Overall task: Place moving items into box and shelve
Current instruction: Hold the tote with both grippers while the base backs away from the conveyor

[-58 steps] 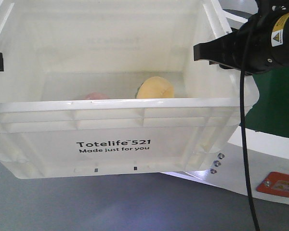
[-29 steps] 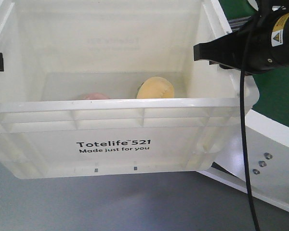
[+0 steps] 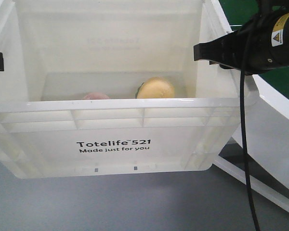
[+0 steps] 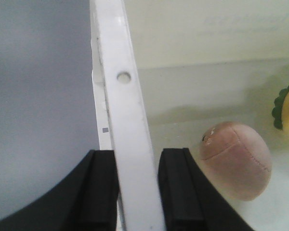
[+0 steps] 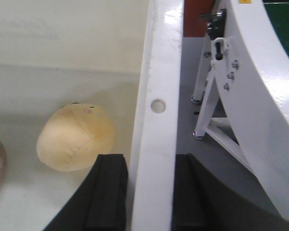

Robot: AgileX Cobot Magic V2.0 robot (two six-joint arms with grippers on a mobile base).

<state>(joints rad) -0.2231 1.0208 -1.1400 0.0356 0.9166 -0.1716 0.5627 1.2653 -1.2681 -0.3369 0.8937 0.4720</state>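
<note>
From the front, we see the white Totelife tote [image 3: 111, 144] with the pale yellow stuffed fruit [image 3: 156, 89] and the reddish-pink stuffed fruit [image 3: 96, 96] lying on its bottom, and a white frame [image 3: 274, 130] close on its right. At the left wrist, our left tool [image 4: 137, 192] is clamped on the tote's left rim. At the right wrist, our right tool [image 5: 151, 192] grips the right rim. The tote's long axis thus runs tool to tool, with the frame on the right arm's side.
</note>
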